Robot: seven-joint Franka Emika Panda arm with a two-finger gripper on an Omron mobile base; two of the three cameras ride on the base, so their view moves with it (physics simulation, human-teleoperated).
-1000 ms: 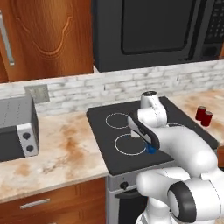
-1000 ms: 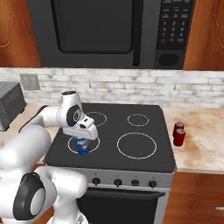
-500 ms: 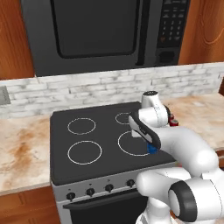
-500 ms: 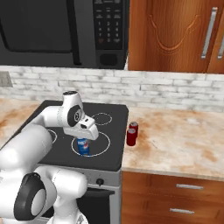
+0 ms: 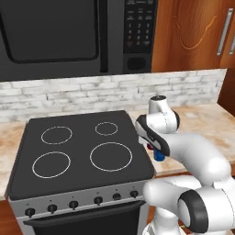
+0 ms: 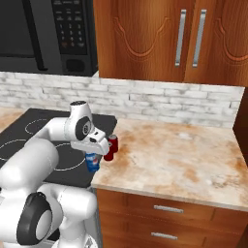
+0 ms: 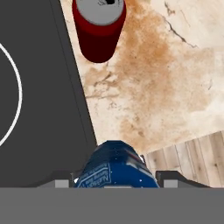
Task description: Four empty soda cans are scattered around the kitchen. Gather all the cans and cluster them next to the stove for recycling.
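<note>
End effector (image 6: 93, 161) is closed partway around the blue can (image 6: 92, 162) and carries it upright, lower left of centre in the right base view, over the right edge of the stove (image 6: 29, 145). Hand view: the blue can (image 7: 114, 165) sits between the finger tips at bottom centre. A red can (image 6: 111, 147) stands on the counter (image 6: 184, 160) just beside the stove edge, near the carried can but apart from it.

Risks, as judged:
- Setting down too close could knock the red can over; it would roll on the smooth counter.
- The can hangs above the stove-to-counter seam and near the counter's front lip; a release there could leave it tilted or drop it to the floor.

Open room: the counter towards the right of the frame looks bare, with free space beyond the red can. Backsplash bounds it at the top, cabinet side at far right.
</note>
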